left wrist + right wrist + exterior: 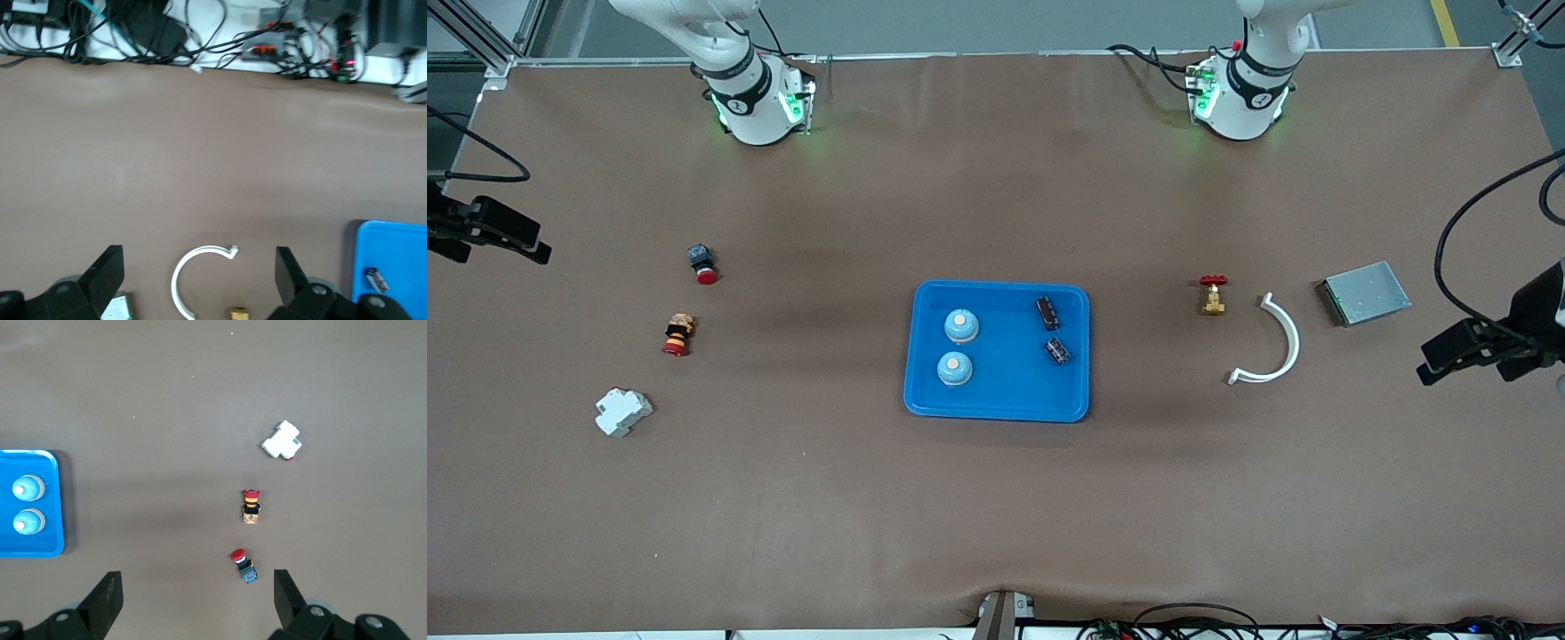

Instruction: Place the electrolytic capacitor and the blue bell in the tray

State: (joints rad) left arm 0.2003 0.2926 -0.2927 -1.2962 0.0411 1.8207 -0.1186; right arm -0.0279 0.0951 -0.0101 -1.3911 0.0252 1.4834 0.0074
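Both grippers spread wide and empty, high over the table, well apart from the loaded tray [998, 404].

In the tray: two blue bells [961, 326] [955, 368] toward the right arm's end; two capacitors [1047, 313] [1057, 349] toward the left arm's end; left gripper [200, 270] over the white curved piece [1272, 342] beside the brass valve [1212, 295]; right gripper [198, 590] over the red-capped button [703, 264], tray off to one side.

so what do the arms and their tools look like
Both arms are glossy white with black joint bands, green lights and black cables at their bases. The left tool and the right tool have matte black wedge-shaped fingers on dark bodies with grey round screw bosses.
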